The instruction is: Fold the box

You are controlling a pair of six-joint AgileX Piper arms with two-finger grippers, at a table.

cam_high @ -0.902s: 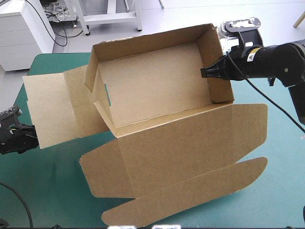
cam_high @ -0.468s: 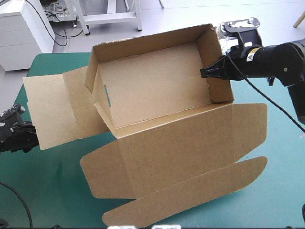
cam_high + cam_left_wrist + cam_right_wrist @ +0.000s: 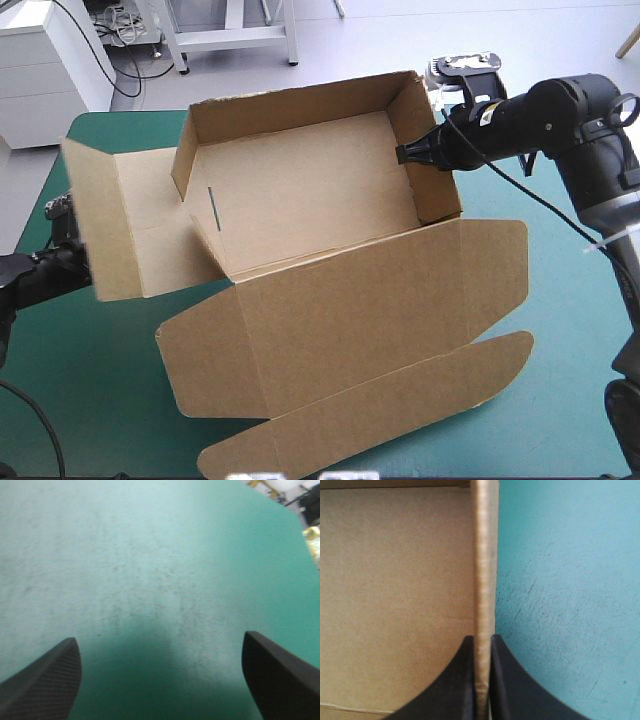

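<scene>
Pinching the right end wall (image 3: pixel 437 150) of the box (image 3: pixel 300 195), the right gripper (image 3: pixel 408 155) has its black fingers all but closed, board between them – run w/ that? (Desk)

Yes. Box is held up mid-table above the teal-green cover (image 3: pixel 90 400): tray w/ walls up, lid (image 3: pixel 370 300) flat toward the near edge. Long axis runs L–R across the table, a bit skewed. (Photog)

And the left gripper (image 3: pixel 160 637)? (Desk)

Fingers spread wide, nothing held. Its wrist view shows only bare cover ahead of them, no board. It's at the table's left edge, just beside the left flap (image 3: pixel 95 225), which stands raised at the tray's left end. (Photog)

So what's the key relation? (Desk)

Flap lies btwn left gripper and tray. Left arm is far nearer it; right is busy at the opp. end. My read: next move is folding that flap in toward the tray along the long axis, so the push goes rightward, w/ the right grip as anchor. Can't tell if the fingers touch the flap. (Photog)
</scene>
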